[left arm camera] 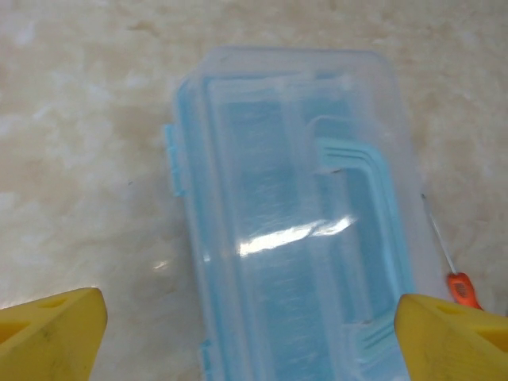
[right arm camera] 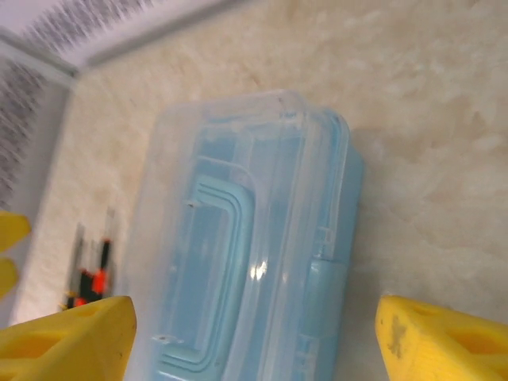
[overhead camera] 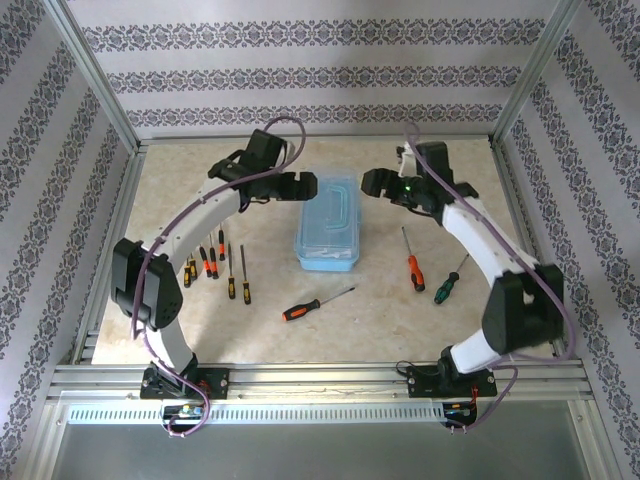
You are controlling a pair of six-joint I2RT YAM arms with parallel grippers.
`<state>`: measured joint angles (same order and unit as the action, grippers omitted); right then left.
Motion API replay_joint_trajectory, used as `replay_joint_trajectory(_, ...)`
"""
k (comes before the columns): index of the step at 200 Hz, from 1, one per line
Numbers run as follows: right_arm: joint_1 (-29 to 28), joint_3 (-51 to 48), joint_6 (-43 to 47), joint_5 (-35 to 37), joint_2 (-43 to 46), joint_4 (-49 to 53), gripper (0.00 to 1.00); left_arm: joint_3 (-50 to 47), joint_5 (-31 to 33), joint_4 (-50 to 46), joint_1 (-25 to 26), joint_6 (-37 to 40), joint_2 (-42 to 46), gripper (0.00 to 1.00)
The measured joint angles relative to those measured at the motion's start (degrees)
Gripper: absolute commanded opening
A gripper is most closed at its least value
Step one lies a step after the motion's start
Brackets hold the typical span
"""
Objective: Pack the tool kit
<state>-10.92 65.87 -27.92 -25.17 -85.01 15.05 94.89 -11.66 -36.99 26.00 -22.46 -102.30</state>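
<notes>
The tool kit is a translucent blue box (overhead camera: 328,222) with a folded handle, lying shut in the middle of the table. My left gripper (overhead camera: 300,186) hovers over its far left corner and stands open. In the left wrist view the box (left arm camera: 294,214) lies between and beyond the yellow fingertips (left arm camera: 55,333), and the left gripper (left arm camera: 250,341) holds nothing. My right gripper (overhead camera: 372,183) hangs at the box's far right corner, open too. In the right wrist view the box (right arm camera: 246,238) spans most of the gap of the right gripper (right arm camera: 254,341), untouched.
Several screwdrivers (overhead camera: 215,265) lie in a row to the left of the box. An orange-handled one (overhead camera: 315,303) lies in front of it. A red one (overhead camera: 412,262) and a green one (overhead camera: 448,283) lie to the right. Patterned walls enclose the table.
</notes>
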Motion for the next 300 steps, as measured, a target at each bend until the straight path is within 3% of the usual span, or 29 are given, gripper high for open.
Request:
replay_joint_trajectory(26,3.04,-13.68,-5.09,-4.04,4.85,-10.32,0.78,8.41,1.03,-5.95,3.41,1.42,-6.56,1.00)
replay_joint_trajectory(74,3.65,-25.77,-7.19,-4.50,6.95,-13.49,0.78,12.24,4.59,-14.43,7.06,3.04,-15.50,1.00)
replay_joint_trajectory(124,3.65,-28.61,-8.70,-4.46,9.77,-15.74,0.74,13.62,6.62,-16.26,7.32,4.74,-16.04,0.87)
replay_joint_trajectory(148,3.69,-29.14,-10.08,-4.94,9.46,-16.92,0.75,12.90,6.82,-15.85,7.32,5.14,-15.61,0.75)
replay_joint_trajectory(197,4.07,-29.14,-15.72,-16.50,-2.58,-34.80,0.80,10.27,7.21,-13.38,6.99,6.51,-14.12,0.51)
replay_joint_trajectory(244,4.07,-28.11,-23.32,-22.27,-15.76,-51.56,0.77,9.11,7.85,-11.54,6.95,9.14,-13.68,0.47)
replay_joint_trajectory(300,4.07,-28.11,-29.35,-24.87,-20.83,-64.00,0.77,3.08,8.00,-4.74,6.88,13.49,-10.14,0.41)
